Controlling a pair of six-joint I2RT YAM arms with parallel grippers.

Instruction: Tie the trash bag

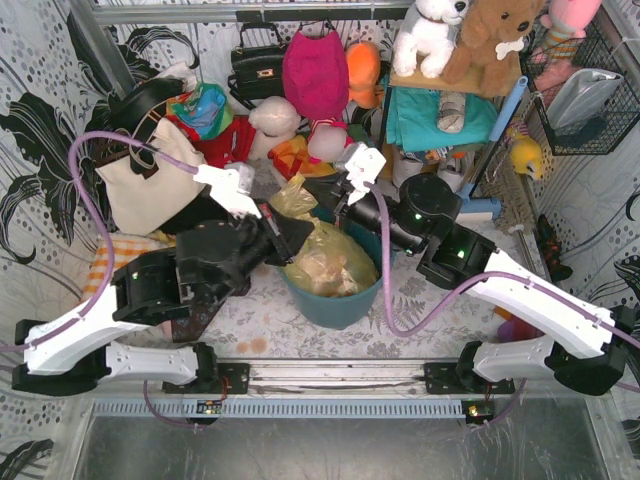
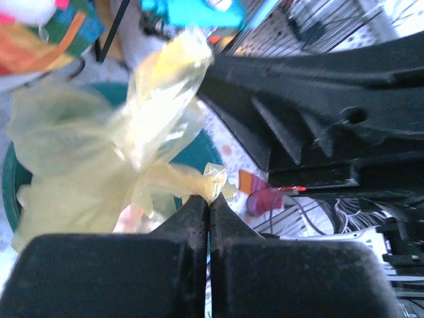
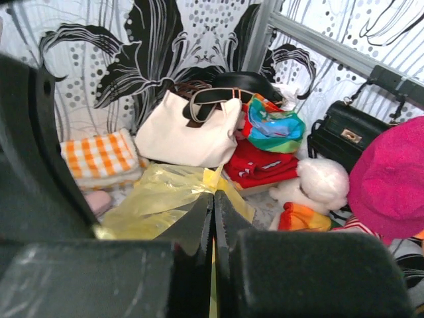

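Note:
The trash bag (image 1: 335, 262) is thin, crinkly yellow plastic and sits in a teal bin (image 1: 340, 308) at the table's middle. My left gripper (image 1: 290, 240) comes in from the left over the bin's near-left rim. In the left wrist view it (image 2: 210, 199) is shut on a twisted strip of the trash bag (image 2: 79, 152). My right gripper (image 1: 318, 192) reaches in from the right above the bin's far rim. In the right wrist view it (image 3: 213, 193) is shut on another flap of the bag (image 3: 159, 195), which hangs up at the back (image 1: 290, 196).
A cream tote bag (image 1: 140, 185) lies at the left, next to an orange checked cloth (image 1: 110, 260). Soft toys, a pink hat (image 1: 315, 70) and a black handbag (image 1: 258, 65) crowd the back. A shelf (image 1: 440, 110) and wire baskets stand at the right.

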